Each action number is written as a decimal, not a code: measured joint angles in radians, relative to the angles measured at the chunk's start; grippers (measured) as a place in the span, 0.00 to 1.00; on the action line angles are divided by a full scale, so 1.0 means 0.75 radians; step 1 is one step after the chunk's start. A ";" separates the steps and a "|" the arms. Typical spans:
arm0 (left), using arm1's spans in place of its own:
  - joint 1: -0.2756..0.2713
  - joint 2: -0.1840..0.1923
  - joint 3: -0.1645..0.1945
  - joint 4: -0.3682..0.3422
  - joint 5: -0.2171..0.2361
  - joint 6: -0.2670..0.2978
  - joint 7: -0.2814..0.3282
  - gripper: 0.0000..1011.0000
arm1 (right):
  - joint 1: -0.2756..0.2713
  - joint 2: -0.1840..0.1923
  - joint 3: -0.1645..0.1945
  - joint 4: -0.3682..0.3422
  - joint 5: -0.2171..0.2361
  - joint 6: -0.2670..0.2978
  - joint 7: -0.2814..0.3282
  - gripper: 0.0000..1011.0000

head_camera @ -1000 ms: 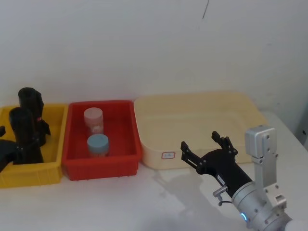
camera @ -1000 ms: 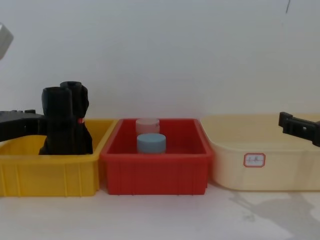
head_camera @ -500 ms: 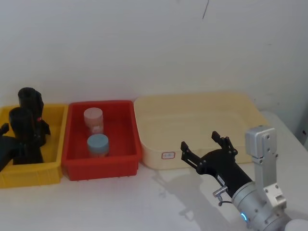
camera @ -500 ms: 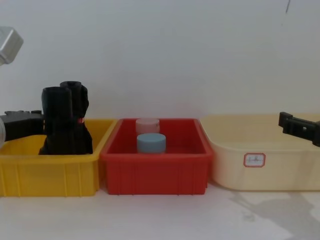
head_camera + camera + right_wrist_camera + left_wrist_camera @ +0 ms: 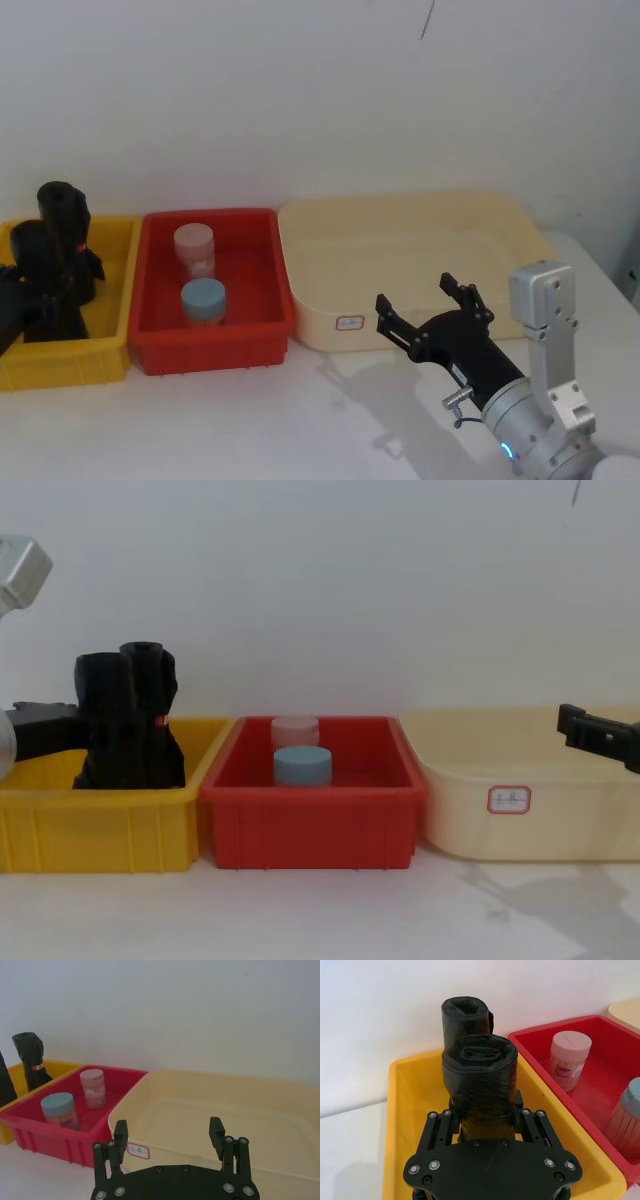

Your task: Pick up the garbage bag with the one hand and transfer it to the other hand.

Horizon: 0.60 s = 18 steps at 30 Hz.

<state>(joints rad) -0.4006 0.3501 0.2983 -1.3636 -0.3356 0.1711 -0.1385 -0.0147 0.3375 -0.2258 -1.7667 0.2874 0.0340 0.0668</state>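
Note:
The garbage bag point(image 5: 45, 275), a lumpy black roll, stands in the yellow bin point(image 5: 110, 352) at the left. My left gripper point(image 5: 38, 300) reaches in from the left edge and is shut on the bag's lower part. In the left wrist view its fingers point(image 5: 441, 1121) press both sides of the garbage bag point(image 5: 479, 1072). From the chest view the garbage bag point(image 5: 110, 720) stands upright in the left gripper point(image 5: 70, 725). My right gripper point(image 5: 415, 292) hovers open and empty in front of the cream tub point(image 5: 420, 240).
A slimmer black bundle with a red mark point(image 5: 65, 215) stands just behind the bag in the same bin. The red bin point(image 5: 210, 350) in the middle holds a pink-lidded jar point(image 5: 194, 250) and a blue-lidded jar point(image 5: 203, 300). White table lies in front of the bins.
The left gripper has closed in on the garbage bag, and the bag has shifted slightly to the left in the bin. The right arm has not moved.

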 joint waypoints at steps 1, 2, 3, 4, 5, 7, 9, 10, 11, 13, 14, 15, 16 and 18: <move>-0.001 -0.001 0.000 0.002 0.001 0.000 0.000 0.55 | 0.000 0.000 0.000 0.000 0.000 0.000 0.000 0.99; -0.001 -0.001 0.000 0.002 0.001 0.000 0.000 0.54 | 0.000 0.000 0.000 0.000 0.000 0.000 0.000 0.99; -0.002 -0.001 0.000 0.003 0.001 -0.001 0.000 0.53 | 0.000 0.000 0.000 0.000 0.000 0.000 0.000 0.99; -0.003 -0.001 0.000 0.003 0.001 -0.001 0.000 0.53 | 0.000 0.000 0.000 0.000 0.000 0.000 0.000 0.99; -0.003 -0.001 0.001 0.005 0.002 -0.001 -0.001 0.52 | 0.000 0.000 0.000 0.000 0.000 0.000 0.000 0.99; -0.004 -0.002 0.001 0.005 0.002 -0.001 -0.001 0.51 | 0.000 0.000 0.000 0.000 0.000 0.000 0.000 0.99; -0.004 -0.002 0.001 0.005 0.003 -0.001 -0.002 0.49 | 0.002 -0.001 0.001 0.000 0.000 0.000 0.000 0.99; -0.004 -0.002 0.001 0.005 0.003 -0.001 -0.002 0.49 | 0.003 -0.001 0.001 0.000 0.001 0.000 0.001 0.99; -0.004 -0.001 0.000 0.004 0.003 -0.001 -0.003 0.49 | 0.005 -0.001 0.001 0.000 0.001 0.001 0.003 0.99; -0.003 0.000 -0.001 -0.002 0.003 -0.001 -0.005 0.48 | 0.009 -0.001 0.002 0.000 0.003 0.003 0.009 0.99; -0.001 0.002 -0.003 -0.009 0.003 -0.001 -0.008 0.47 | 0.017 -0.001 0.002 0.000 0.007 0.007 0.016 0.99; -0.001 0.003 -0.004 -0.014 0.003 -0.001 -0.011 0.47 | 0.022 -0.001 0.002 0.000 0.010 0.010 0.020 0.99; 0.000 0.006 -0.007 -0.025 0.002 0.000 -0.015 0.46 | 0.027 -0.001 0.002 0.000 0.012 0.013 0.027 0.99; 0.001 0.009 -0.010 -0.036 0.001 0.001 -0.020 0.45 | 0.043 0.000 0.002 -0.002 0.020 0.023 0.043 0.99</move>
<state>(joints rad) -0.4002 0.3572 0.2907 -1.3907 -0.3346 0.1721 -0.1537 0.0176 0.3372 -0.2244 -1.7682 0.3021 0.0513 0.0993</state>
